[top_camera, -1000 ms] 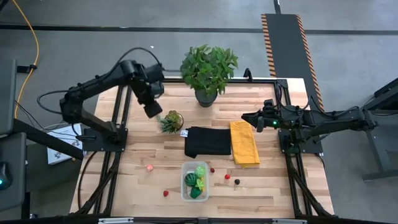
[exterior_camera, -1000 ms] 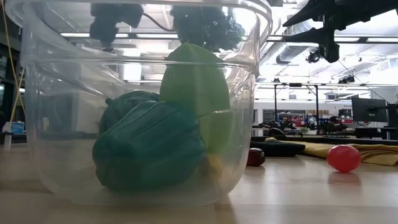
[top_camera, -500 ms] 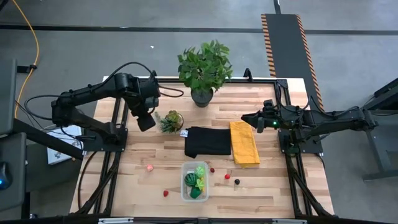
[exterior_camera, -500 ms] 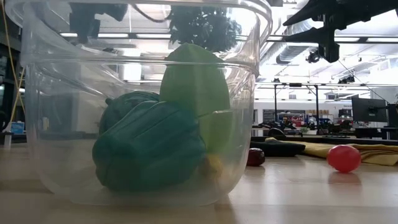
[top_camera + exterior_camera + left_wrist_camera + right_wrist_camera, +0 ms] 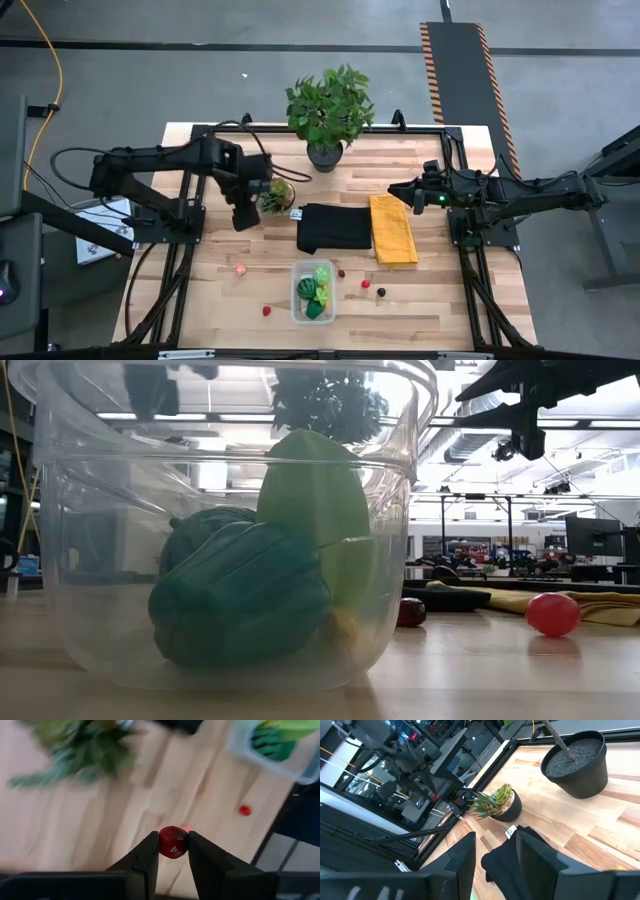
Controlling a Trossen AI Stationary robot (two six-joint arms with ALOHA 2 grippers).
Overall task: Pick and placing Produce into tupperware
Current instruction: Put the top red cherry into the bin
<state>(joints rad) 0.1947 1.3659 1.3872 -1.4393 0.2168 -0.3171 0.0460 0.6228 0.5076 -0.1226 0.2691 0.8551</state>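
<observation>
Take the tupperware at the front edge of the bench as your landmark. It already holds a dark green piece and a lime-green piece.

The left tool hangs above the bench, behind the tupperware and to its left, just beside the small succulent. In the left wrist view its fingers are clenched on a dark red piece, probably a cherry or berry; the blur prevents a firmer identification.

From the left tool, the tupperware lies forward and to the right. That diagonal is the line the carry must follow. The left arm is clearly the nearer one.

The right tool waits behind the tupperware and to its right, past the yellow cloth, fingers parted and holding nothing.

Loose pieces remain on the bench: a pink one and a red one left of the tupperware, and two red and one dark to its right.
</observation>
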